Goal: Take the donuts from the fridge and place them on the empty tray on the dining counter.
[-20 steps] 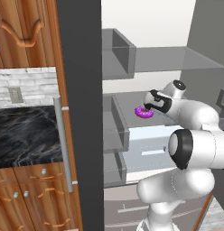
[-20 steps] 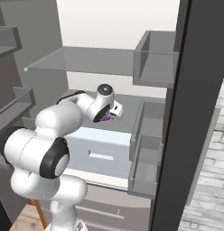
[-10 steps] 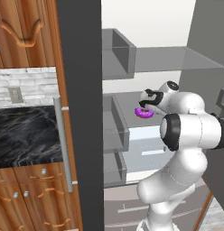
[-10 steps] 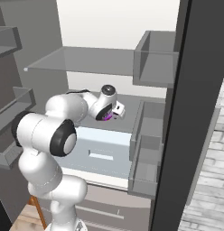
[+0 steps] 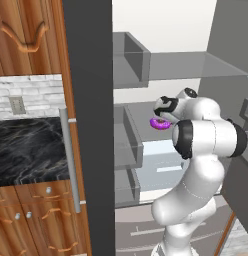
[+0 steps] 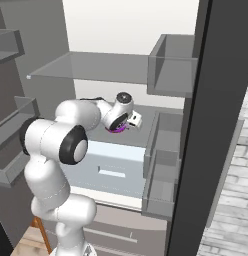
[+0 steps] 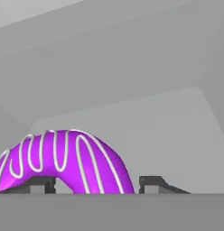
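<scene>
**Gripper around one side of the purple donut on the fridge shelf**

Left base view: The fridge (image 5: 91,125) stands open, its dark door edge upright beside brown wooden cabinets (image 5: 26,35) and a black marble surface (image 5: 26,150) with white veins. Inside, the white arm reaches back to a grey shelf (image 5: 141,112) at mid height. The gripper (image 5: 163,112) hangs just over the purple donut (image 5: 159,123), which lies flat on that shelf above a pale blue-white drawer (image 5: 161,167). A glass shelf (image 5: 196,65) runs higher up.

Right base view: The arm bends in from the left and the gripper (image 6: 127,121) points down onto the same shelf. A sliver of the donut (image 6: 116,130) shows under the hand, touching the shelf. Grey door bins (image 6: 168,65) sit to the right, and the drawer (image 6: 116,167) lies below.

Hand view: The donut (image 7: 64,162), magenta-purple with white zigzag lines of icing, arches up, only its right side between the two dark fingertips (image 7: 152,182), one at its hole, one at its right. The right tip stands just apart from the donut's side; the left one sits close against the ring. Whether the jaws already pinch the donut, I cannot tell. The grey shelf floor (image 7: 154,126) stretches behind it.
</scene>
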Motion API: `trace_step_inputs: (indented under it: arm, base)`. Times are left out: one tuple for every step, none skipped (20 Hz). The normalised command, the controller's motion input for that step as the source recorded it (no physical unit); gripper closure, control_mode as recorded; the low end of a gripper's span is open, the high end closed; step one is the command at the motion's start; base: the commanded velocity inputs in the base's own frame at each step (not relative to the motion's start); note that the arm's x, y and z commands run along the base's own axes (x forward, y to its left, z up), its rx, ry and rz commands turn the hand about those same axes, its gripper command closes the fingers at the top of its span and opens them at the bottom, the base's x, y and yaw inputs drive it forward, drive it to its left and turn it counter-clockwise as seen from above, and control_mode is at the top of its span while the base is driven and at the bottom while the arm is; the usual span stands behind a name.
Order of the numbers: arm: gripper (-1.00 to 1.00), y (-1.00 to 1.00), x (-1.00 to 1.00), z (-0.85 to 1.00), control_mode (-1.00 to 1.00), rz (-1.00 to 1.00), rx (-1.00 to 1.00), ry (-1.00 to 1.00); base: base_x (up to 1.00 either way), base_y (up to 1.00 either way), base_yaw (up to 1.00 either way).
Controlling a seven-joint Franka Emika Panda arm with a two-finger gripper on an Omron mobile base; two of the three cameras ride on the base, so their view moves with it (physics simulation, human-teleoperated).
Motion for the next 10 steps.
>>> trace_step_inputs:
  arm:
    - [1.00, 0.29, -0.74, -0.96, -1.00, 0.00, -0.25, -0.01]
    - [1.00, 0.72, -0.76, -1.00, -1.00, 0.00, -0.44, 0.00]
    - [1.00, 0.81, -0.79, -1.00, -1.00, 0.00, -0.57, 0.07]
    - [1.00, 0.84, -0.66, -1.00, -1.00, 0.00, -0.59, 0.09]
    - [1.00, 0.66, -0.40, -1.00, -1.00, 0.00, -0.53, 0.15]
    - [1.00, 0.51, -0.29, -1.00, -1.00, 0.00, -0.45, 0.13]
    - [1.00, 0.30, -0.17, -1.00, -1.00, 0.01, -0.36, 0.18]
    - [1.00, 0.16, -0.14, -1.00, -1.00, 0.01, -0.29, 0.20]
    - [1.00, 0.00, -0.19, -1.00, -1.00, 0.03, -0.19, 0.22]
    - [1.00, 0.00, -0.32, -1.00, -1.00, 0.03, -0.07, 0.16]
  base:
    - [0.00, 0.00, 0.00]
    - [0.00, 0.00, 0.00]
    - [0.00, 0.00, 0.00]
    - [0.00, 0.00, 0.00]
    - [0.00, 0.00, 0.00]
    - [0.00, 0.00, 0.00]
    - [0.00, 0.00, 0.00]
    - [0.00, 0.00, 0.00]
    - [0.00, 0.00, 0.00]
    - [0.00, 0.00, 0.00]
